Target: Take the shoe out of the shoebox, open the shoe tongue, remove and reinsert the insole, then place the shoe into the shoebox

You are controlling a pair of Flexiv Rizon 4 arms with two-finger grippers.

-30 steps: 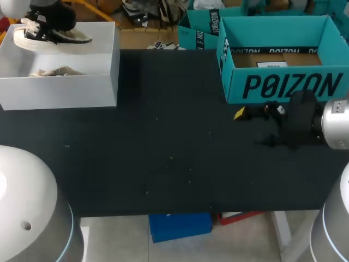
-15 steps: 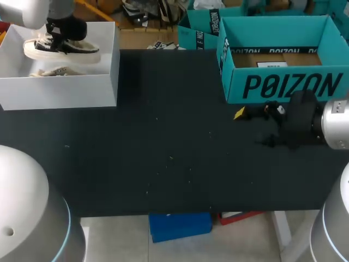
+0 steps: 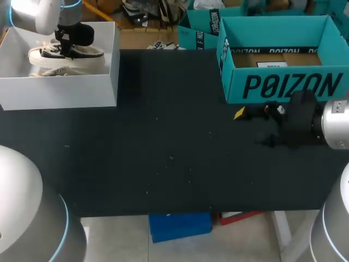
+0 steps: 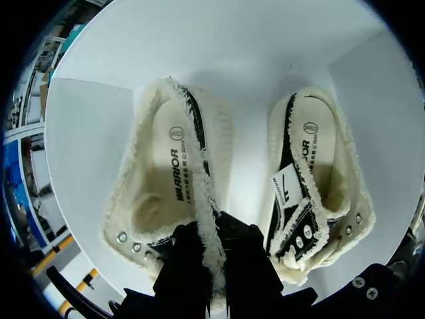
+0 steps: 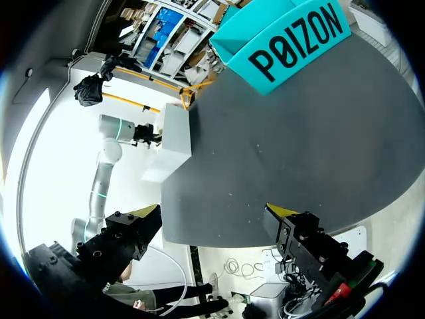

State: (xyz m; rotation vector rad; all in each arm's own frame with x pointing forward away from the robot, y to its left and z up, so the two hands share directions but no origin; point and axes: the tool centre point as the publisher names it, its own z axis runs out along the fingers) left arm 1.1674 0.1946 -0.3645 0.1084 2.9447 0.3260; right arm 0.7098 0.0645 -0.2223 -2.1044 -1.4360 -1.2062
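1. The white shoebox (image 3: 60,90) is seen at the upper left of the head view, standing on the dark counter (image 3: 163,153); its top is open.
2. The left hand (image 3: 64,49) is placed over the box's opening; it is clamped on the held shoe (image 3: 84,53), which is shown above the second shoe (image 3: 57,71) in the picture; whether the held shoe's sole touches the box floor cannot be told.
3. In the left wrist view the left hand (image 4: 214,249) is shown with its dark fingers (image 4: 182,266) pressed from both sides on the fleecy edge of the held shoe (image 4: 166,186); the second shoe (image 4: 312,186) is seen just beside it, apart from the fingers, inside the white shoebox (image 4: 219,53).
4. The right hand (image 3: 251,128) is seen at the right of the head view, over the counter and just below the teal box (image 3: 283,87); in the right wrist view the right hand (image 5: 212,212) is spread wide, with only the counter (image 5: 285,146) ahead of it and nothing held.
5. The teal box is set at the upper right, well apart from the white shoebox.
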